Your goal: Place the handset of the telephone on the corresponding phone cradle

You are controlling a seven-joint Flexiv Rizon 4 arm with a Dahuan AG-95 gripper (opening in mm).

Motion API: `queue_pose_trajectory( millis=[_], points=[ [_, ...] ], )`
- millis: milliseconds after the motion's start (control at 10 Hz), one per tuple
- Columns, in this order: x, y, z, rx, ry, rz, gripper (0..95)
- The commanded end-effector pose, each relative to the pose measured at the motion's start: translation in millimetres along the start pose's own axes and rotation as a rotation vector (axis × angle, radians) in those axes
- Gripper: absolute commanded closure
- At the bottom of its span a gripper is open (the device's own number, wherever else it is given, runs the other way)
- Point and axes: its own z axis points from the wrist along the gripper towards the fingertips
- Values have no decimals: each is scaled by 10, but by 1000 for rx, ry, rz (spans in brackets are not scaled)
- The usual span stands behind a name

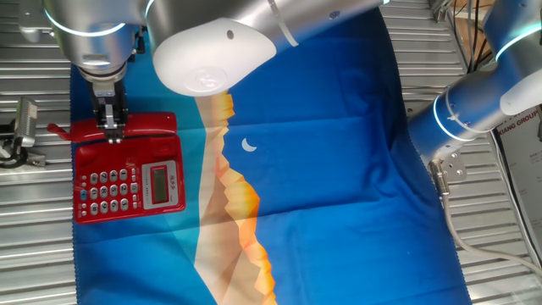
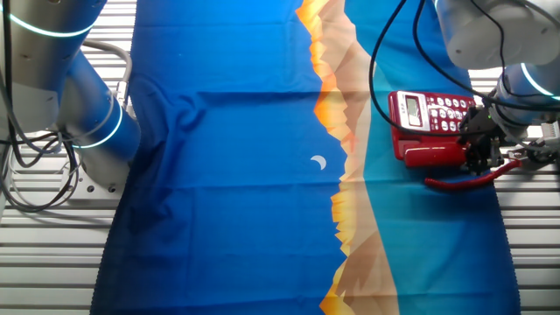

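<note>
Item one, my hand point(image 1: 111, 123): it points straight down over the top edge of the telephone point(image 1: 129, 168), its dark fingers point(image 2: 477, 144) closed to a narrow gap around the middle of the handset point(image 1: 121, 128). Contact looks real in both views, though I cannot tell how firm the hold is.

Item two, the handset: long, glossy, red, held crosswise along the top edge of the telephone, at the phone cradle point(image 1: 165, 125). It lines up with that recessed strip, the only hollow here that can hold anything; whether or not it is seated I cannot tell, as my fingers cover its centre. Its ends show on either side of my hand.

Item three, the cord point(image 2: 472, 179): thin, red, running from the handset end out beyond the telephone, curving over the cloth edge toward the ribbed metal.

Item four, the telephone body: squarish, red, grey buttons point(image 1: 107, 188) in rows beside a small grey-green display point(image 1: 159, 185), both just below the handset.

Item five, the cloth point(image 1: 339, 169) under the telephone: blue, with an orange and tan mountain band and a small white crescent point(image 1: 249, 145) well apart from the telephone.

Item six, the bench point(image 1: 34, 237): ribbed metal, showing past the cloth on the telephone's outer side.
</note>
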Motion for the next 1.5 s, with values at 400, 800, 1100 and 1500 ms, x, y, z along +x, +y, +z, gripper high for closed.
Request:
queue_pose_trajectory(
  millis=[400,800,1100,1500],
  points=[
    [-5,10,-1,2,-2,24,950],
    [-3,92,-10,4,-4,43,950],
    [0,160,-5,1,-6,51,950],
    [13,225,-18,-4,-5,56,950]
  ],
)
